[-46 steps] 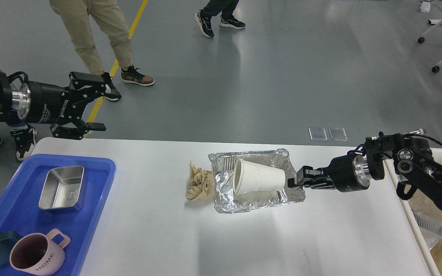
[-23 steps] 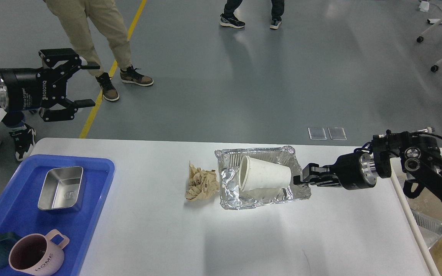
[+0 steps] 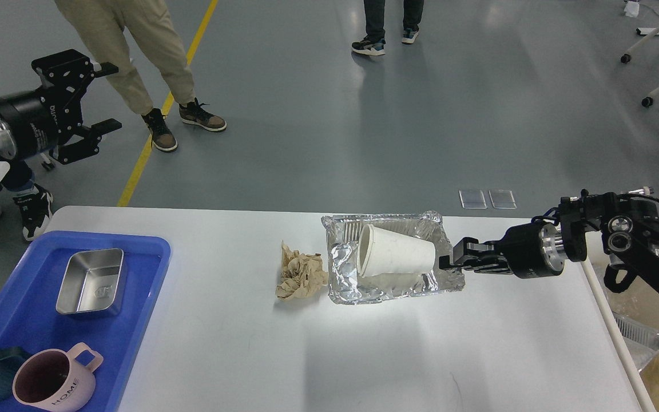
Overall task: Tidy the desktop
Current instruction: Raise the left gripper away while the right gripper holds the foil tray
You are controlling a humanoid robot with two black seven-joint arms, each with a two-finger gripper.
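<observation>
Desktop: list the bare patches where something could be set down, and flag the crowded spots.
The desktop is bare along its near stretch, below the foil tray, and between the blue tray and the crumpled brown paper. The middle is crowded: paper, foil tray with the white cup on its side, and the right tool at the tray's right rim.

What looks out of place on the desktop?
A paper cup lies tipped on its side in a crumpled foil tray, whose right edge the right hand grips. A wadded brown napkin sits against the tray's left.
</observation>
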